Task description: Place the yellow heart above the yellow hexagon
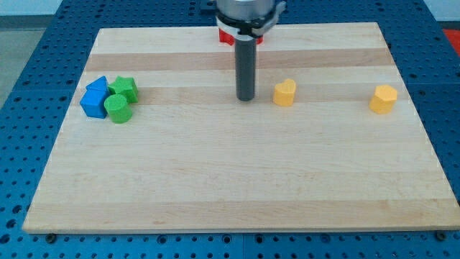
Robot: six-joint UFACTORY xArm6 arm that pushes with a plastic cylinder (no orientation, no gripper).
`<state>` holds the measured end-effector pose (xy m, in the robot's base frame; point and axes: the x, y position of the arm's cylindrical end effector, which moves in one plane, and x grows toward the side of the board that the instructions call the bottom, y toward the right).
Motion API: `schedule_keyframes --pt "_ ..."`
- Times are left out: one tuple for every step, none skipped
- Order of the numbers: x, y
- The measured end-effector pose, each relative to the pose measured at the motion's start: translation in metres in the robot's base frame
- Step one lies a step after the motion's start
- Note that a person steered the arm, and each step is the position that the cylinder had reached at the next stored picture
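Observation:
The yellow heart (285, 93) lies on the wooden board right of the middle, in the upper half. The yellow hexagon (384, 99) lies near the board's right edge, at about the same height in the view. My tip (246, 98) rests on the board just left of the yellow heart, with a small gap between them. The rod rises from it to the arm's head at the view's top.
A cluster sits at the board's left: a blue triangular block, a blue block (94, 98) of angular shape, a green star-like block (125, 88) and a green cylinder (117, 108), all touching. A red block (227, 36) shows partly behind the rod at the top. The board (230, 187) lies on a blue perforated table.

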<state>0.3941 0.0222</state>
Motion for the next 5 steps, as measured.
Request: schedule_keyframes --pt "0.0 0.065" --pt "0.002 0.094" --pt "0.03 0.081" --pt "0.031 0.098" --pt "0.01 0.129"
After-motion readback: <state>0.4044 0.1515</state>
